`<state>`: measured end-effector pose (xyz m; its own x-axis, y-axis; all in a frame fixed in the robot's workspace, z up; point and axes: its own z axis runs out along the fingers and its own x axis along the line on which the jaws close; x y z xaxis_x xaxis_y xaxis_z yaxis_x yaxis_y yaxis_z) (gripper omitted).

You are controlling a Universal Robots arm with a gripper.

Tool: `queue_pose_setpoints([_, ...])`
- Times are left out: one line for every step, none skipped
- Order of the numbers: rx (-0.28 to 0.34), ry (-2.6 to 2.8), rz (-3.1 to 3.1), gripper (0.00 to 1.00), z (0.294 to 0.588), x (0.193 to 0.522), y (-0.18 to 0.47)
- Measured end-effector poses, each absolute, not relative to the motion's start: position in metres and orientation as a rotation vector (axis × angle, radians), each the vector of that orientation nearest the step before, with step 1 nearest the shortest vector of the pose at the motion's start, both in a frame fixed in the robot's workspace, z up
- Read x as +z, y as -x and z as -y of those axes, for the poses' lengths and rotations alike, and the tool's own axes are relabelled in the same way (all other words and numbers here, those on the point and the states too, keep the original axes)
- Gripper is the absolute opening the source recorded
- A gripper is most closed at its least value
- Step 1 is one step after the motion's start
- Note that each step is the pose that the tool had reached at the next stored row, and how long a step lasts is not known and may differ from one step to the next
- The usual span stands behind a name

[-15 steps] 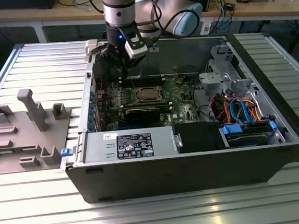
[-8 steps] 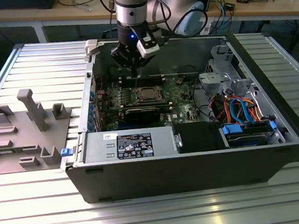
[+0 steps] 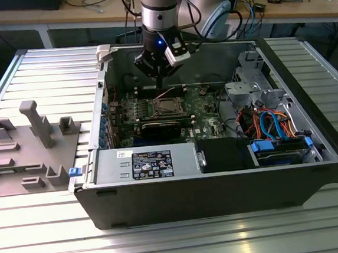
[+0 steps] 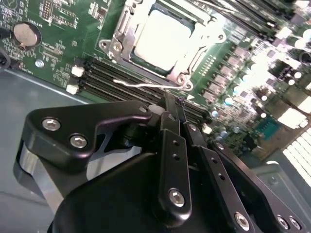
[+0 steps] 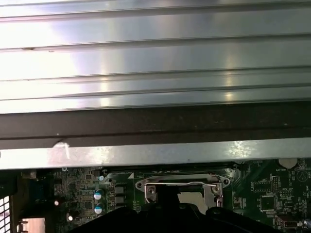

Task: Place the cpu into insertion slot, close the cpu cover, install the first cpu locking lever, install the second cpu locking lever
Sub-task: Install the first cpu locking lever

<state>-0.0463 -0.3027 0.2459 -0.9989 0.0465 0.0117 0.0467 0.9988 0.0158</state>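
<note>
While the arm reaches down into the open computer case (image 3: pixel 314 167), the exterior view holds these items, from its left to its right.

Item: grey fixture block (image 3: pixel 29 147) with upright pegs, on the ribbed metal table (image 3: pixel 52 77), outside the case.

Item: black-and-white labelled box (image 3: pixel 151 163), along the near wall inside the case.

Item: green circuit board (image 3: pixel 200 109), flat on the case floor. At its middle sits the insertion slot (image 3: pixel 168 107), a metal-rimmed square. In the second wrist view the cpu (image 4: pixel 160 36) lies in the slot, silvery face up, with the cpu cover (image 4: pixel 121 36) closed around it as a frame. A thin wire locking lever (image 4: pixel 146 86) runs along the socket edge nearest the gripper; in the first wrist view this lever (image 5: pixel 182 185) spans the socket's rim.

Item: gripper (image 3: pixel 159 80), black, hanging above the slot's far edge. In the second wrist view the gripper (image 4: pixel 172 108) has its fingers drawn together, tips just beside the lever wire; contact cannot be told.

Item: blue and orange cables (image 3: pixel 275 123), with a silvery drive cage (image 3: pixel 248 84), at the right end of the case.
</note>
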Motion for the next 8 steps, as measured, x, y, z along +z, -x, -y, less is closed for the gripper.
queue_pose_setpoints([-0.025, 0.073, 3.128, 0.11, 0.303, 0.244, 0.045])
queue_pose_setpoints([-0.025, 0.073, 3.127, 0.11, 0.303, 0.242, 0.043])
queue_pose_setpoints([-0.025, 0.073, 3.126, 0.11, 0.303, 0.241, 0.041])
queue_pose_setpoints([-0.025, 0.072, 3.126, 0.11, 0.302, 0.239, 0.04])
queue_pose_setpoints([-0.025, 0.071, 3.125, 0.11, 0.302, 0.237, 0.039])
queue_pose_setpoints([-0.025, 0.064, 3.125, 0.11, 0.302, 0.234, 0.039])
queue_pose_setpoints([-0.025, 0.053, 3.125, 0.11, 0.302, 0.232, 0.039])
queue_pose_setpoints([-0.024, 0.042, 3.126, 0.11, 0.302, 0.23, 0.038])
